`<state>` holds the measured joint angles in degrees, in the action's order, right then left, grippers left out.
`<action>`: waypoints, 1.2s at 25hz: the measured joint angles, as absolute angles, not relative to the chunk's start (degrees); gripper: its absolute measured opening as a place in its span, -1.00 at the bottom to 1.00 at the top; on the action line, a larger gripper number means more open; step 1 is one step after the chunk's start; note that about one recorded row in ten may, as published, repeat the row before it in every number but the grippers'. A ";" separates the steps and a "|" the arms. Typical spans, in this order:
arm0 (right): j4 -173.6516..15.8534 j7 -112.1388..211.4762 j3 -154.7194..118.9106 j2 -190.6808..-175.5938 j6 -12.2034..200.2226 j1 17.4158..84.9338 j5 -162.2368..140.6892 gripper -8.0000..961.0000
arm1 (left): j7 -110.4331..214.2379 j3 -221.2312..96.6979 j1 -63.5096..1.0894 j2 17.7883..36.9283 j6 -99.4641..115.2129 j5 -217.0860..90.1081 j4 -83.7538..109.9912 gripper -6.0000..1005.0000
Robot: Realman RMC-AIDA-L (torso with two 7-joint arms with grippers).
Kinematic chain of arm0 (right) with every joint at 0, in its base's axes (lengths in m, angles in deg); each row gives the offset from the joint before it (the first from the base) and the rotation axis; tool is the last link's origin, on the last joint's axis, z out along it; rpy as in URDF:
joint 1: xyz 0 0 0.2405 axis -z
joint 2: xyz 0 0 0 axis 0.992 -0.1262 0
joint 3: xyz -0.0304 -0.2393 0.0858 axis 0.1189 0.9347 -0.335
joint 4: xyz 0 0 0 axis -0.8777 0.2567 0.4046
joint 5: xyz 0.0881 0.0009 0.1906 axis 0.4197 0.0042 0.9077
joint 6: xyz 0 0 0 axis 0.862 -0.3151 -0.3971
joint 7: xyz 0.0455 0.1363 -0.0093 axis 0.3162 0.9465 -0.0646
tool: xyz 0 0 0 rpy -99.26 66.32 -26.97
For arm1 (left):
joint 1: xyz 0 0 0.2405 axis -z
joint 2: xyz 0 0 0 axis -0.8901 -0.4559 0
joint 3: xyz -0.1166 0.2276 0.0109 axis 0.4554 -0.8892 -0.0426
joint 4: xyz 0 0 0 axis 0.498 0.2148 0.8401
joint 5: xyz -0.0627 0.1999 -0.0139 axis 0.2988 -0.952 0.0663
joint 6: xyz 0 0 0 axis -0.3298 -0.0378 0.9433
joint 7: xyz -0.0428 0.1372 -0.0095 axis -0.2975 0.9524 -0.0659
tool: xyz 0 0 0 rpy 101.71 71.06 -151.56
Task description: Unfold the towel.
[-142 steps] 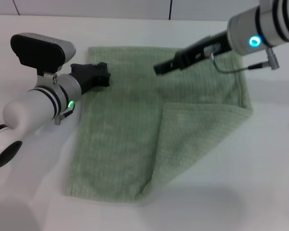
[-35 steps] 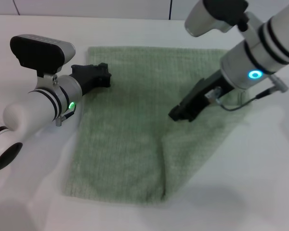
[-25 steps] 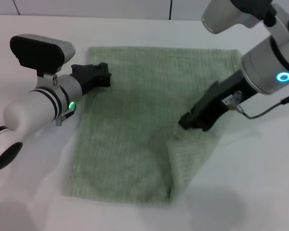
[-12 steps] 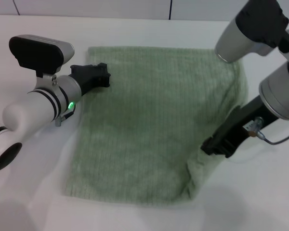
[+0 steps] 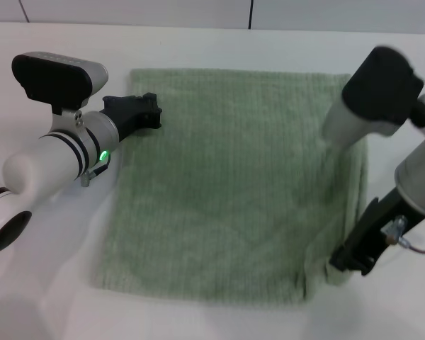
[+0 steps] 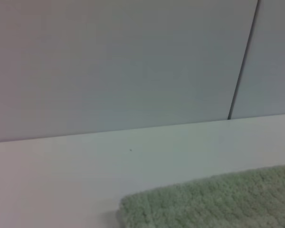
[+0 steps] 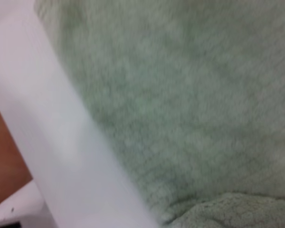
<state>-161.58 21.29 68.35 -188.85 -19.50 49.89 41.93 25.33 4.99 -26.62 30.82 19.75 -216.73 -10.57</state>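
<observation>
White table (image 5: 198,42) carries one towel (image 5: 227,184), pale green terry, lying near the middle and spread nearly to a full square. Far edge and left edge sit flat; most of the surface is a single layer.

Progress, as I judge it: mostly done. What's left is the near right corner, which is bunched and slightly lifted where the right end effector (image 5: 347,261) sits on it. It appears pinched closed on that corner, low over the table at the towel's near right. The right hem also looks a bit rumpled. Remaining steps are probably to lay that corner down flat and let go, maybe tug the right side straight.

Left end effector (image 5: 145,113) rests at the towel's far left corner, touching or just over the edge; its fingers are together. Left wrist view shows only the towel's corner, table and a wall (image 6: 123,61) behind, no fingers. Right wrist view shows towel close up with a fold at one side.

Counts: one towel, two arms, two end effectors, one table.
</observation>
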 joint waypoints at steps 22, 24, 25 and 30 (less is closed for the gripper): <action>-164.16 20.38 70.63 -188.79 -19.20 48.74 38.54 -0.72 | 25.33 4.99 -26.77 30.74 19.68 -216.73 -10.77 -0.99; -165.38 20.21 70.48 -188.80 -19.18 48.74 38.54 -0.68 | 25.33 4.99 -26.76 30.74 19.67 -216.73 -10.80 -0.99; -166.51 19.91 70.07 -188.80 -19.17 48.74 38.83 -0.67 | 25.33 5.00 -26.76 30.74 19.69 -216.73 -10.80 -0.99; -170.91 17.70 66.16 -188.69 -19.34 48.74 43.75 -0.61 | 25.33 5.08 -26.75 30.74 19.69 -216.73 -10.81 -0.99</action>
